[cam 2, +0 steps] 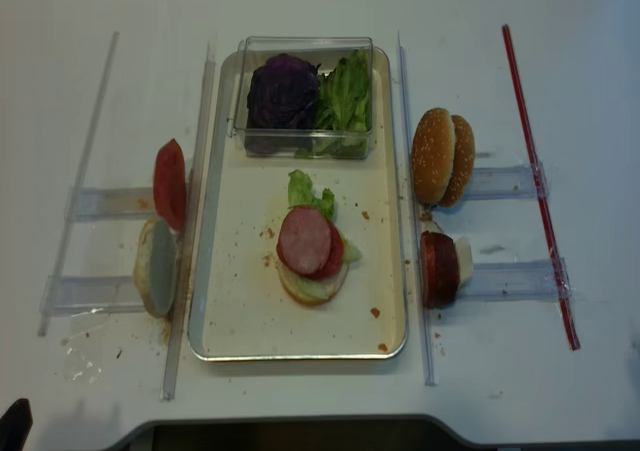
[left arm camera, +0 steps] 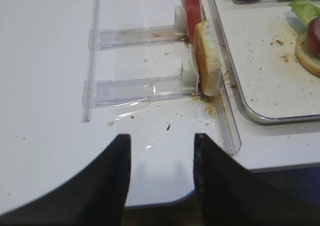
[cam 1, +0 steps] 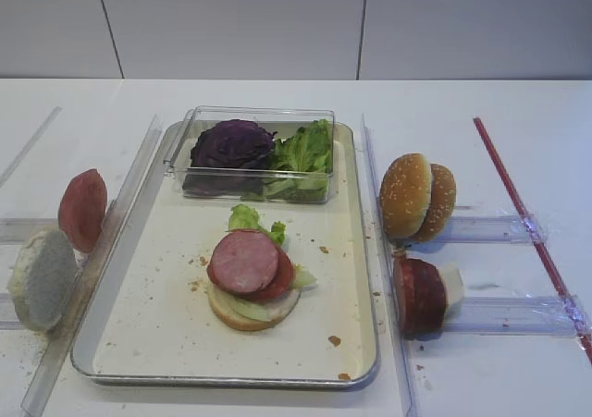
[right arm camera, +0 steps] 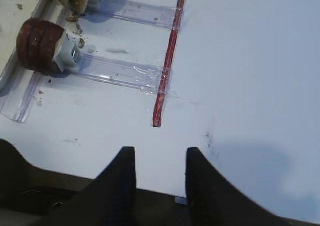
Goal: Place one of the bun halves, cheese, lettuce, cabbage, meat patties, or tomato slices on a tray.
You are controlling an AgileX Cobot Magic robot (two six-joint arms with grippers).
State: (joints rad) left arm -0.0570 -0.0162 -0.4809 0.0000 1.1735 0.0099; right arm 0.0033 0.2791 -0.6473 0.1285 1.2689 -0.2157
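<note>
Both grippers, right gripper point(right arm camera: 160, 173) and left gripper point(left arm camera: 161, 173), are hanging released and empty; the meat patty point(cam 1: 243, 261) is lying slightly toward the back on top of the stack on the tray point(cam 1: 148, 343), looking stable.

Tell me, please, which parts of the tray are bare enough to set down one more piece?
On the tray, the bare patches are the front strip between the stacked burger and the front rim, and both sides of the stack. The back is crowded by the clear box, and lettuce lies just behind the stack.
</note>
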